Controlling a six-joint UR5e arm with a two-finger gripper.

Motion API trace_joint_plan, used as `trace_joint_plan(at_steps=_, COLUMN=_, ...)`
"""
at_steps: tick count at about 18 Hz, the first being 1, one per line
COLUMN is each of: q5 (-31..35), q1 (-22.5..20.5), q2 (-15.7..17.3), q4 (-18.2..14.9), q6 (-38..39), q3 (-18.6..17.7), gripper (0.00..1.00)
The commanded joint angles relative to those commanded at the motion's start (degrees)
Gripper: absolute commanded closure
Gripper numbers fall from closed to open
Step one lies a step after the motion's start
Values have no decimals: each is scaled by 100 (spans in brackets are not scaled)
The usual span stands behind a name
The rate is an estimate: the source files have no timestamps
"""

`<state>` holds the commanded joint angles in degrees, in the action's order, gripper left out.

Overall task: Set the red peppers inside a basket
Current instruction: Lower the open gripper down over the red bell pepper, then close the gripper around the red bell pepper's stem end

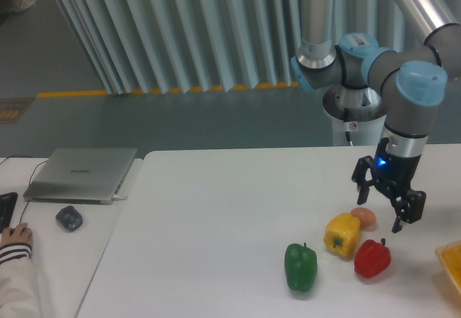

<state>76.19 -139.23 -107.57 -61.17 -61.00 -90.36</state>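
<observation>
Camera view, fixed, facing white table (216, 217). Landmark taken: red pepper (372, 258), upright on table near right front, dark stem up, untouched.

Just left of and slightly behind red pepper: yellow bell pepper (341, 234), close to it, contact not determinable. Behind red pepper, just right of yellow one: small pinkish-orange round item (364, 217), partly hidden by yellow pepper. Further left of red pepper, slightly nearer the front edge: green bell pepper (300, 266), apart from the yellow one, upright.

Right of red pepper, at frame edge: corner of yellow-orange basket (451, 262), raised rim visible, remainder cut off. Pepper outside basket, clear gap between them.

Above and behind red pepper: gripper (382, 204), hanging from blue-capped wrist of arm (403, 116), pointed downward. Jaws spread apart, nothing between them; one finger above the pinkish-orange item's left side, the other lower, to the upper right of red pepper. No contact with any item. Small blue light lit on gripper body.

Far left of red pepper, on adjoining table: closed silver laptop (83, 174), dark computer mouse (69, 218) in front of it, and at left frame edge a person's hand (14, 240) with striped cuff beside a dark keyboard edge (6, 208).

Beyond table: robot base column, ribbed pale wall panels, yellow floor line.
</observation>
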Motion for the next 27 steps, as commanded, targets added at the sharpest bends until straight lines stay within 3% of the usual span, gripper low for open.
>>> trace_joint_plan(at_steps=6, q5=1134, q1=422, q2=-466, q4=35, q6=114, q3=351, gripper=0)
trace_joint_plan(at_steps=12, q5=1179, q1=388, q2=-739, q4=44, q6=114, q3=545, gripper=0)
trace_joint_plan(at_steps=27, q5=1188, q1=431, q2=-976, q4=35, q6=202, q3=326, gripper=0)
